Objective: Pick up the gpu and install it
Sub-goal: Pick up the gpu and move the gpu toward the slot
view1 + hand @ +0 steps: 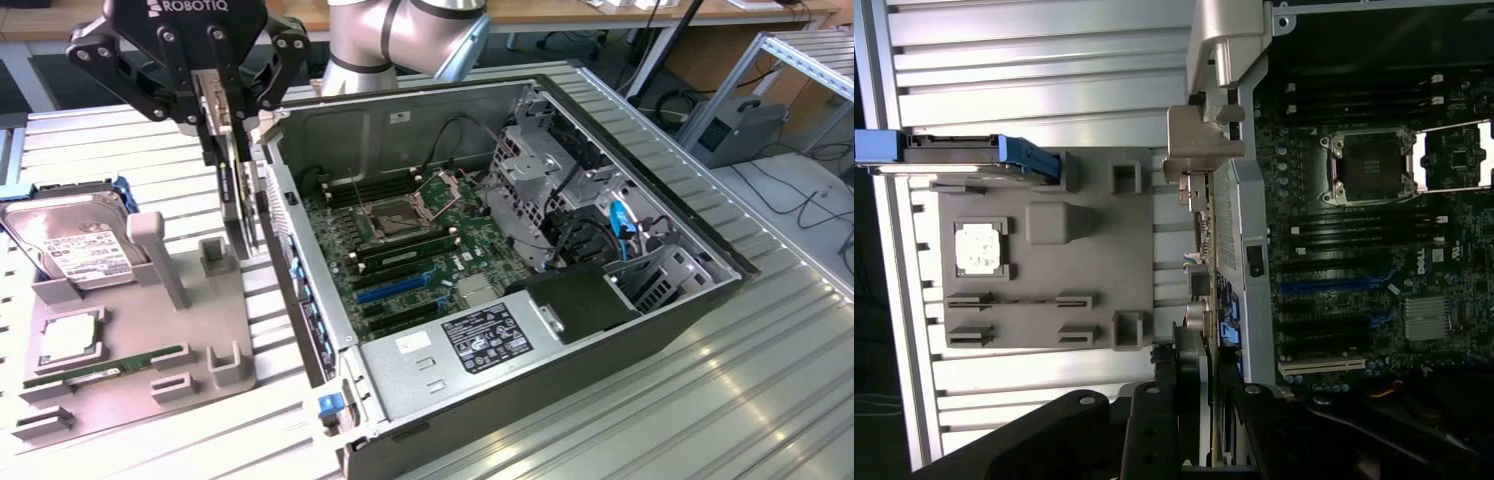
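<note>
Exterior view: hand point(224, 125) clamped on the gpu point(240, 215), which hangs upright beneath it.

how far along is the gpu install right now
Done: the gpu is out of the gray holder. In hand: the gripper is shut on its top edge, and the card hangs upright between the holder and the open case. Left: it is not yet over the motherboard, and the blue slot is bare.
</note>
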Controlling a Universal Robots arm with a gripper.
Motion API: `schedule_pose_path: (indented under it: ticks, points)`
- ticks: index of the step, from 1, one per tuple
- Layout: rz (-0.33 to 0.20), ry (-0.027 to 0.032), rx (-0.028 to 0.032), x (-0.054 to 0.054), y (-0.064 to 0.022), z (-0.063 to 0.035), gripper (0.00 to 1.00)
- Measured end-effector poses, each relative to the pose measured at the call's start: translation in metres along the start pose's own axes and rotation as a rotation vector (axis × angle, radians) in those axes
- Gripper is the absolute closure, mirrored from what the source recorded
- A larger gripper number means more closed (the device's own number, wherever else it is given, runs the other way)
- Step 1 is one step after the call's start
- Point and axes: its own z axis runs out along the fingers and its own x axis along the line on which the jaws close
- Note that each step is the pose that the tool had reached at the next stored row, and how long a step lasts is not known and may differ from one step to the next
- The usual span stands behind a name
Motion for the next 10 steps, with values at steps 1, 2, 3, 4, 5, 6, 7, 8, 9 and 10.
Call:
schedule_pose_path:
  ticks: [1,2,3,4,5,6,7,8,9,10]
  points:
    - [0.0,0.0,0.0002,-0.0005,0.0,0.0002,0.73]
    - [0.0,-0.0001,0.0004,-0.001,0.0001,0.0004,0.73]
    - [0.0,0.0,0.0007,-0.0015,0.0001,0.0005,0.73]
    - [0.0,0.0,0.001,-0.0021,0.0001,0.0007,0.73]
    - [0.0,0.0,0.0012,-0.0027,0.0002,0.001,0.73]
    - [0.0,-0.0001,0.0014,-0.0033,0.0003,0.0012,0.73]
    - [0.0,0.0,0.0017,-0.0039,0.0003,0.0013,0.73]
    - [0.0,-0.0001,0.0021,-0.0048,0.0004,0.0017,0.73]
    - [0.0,-0.0001,0.0023,-0.0053,0.0004,0.0018,0.73]
    - [0.0,-0.0002,0.0027,-0.0063,0.0005,0.0022,0.73]
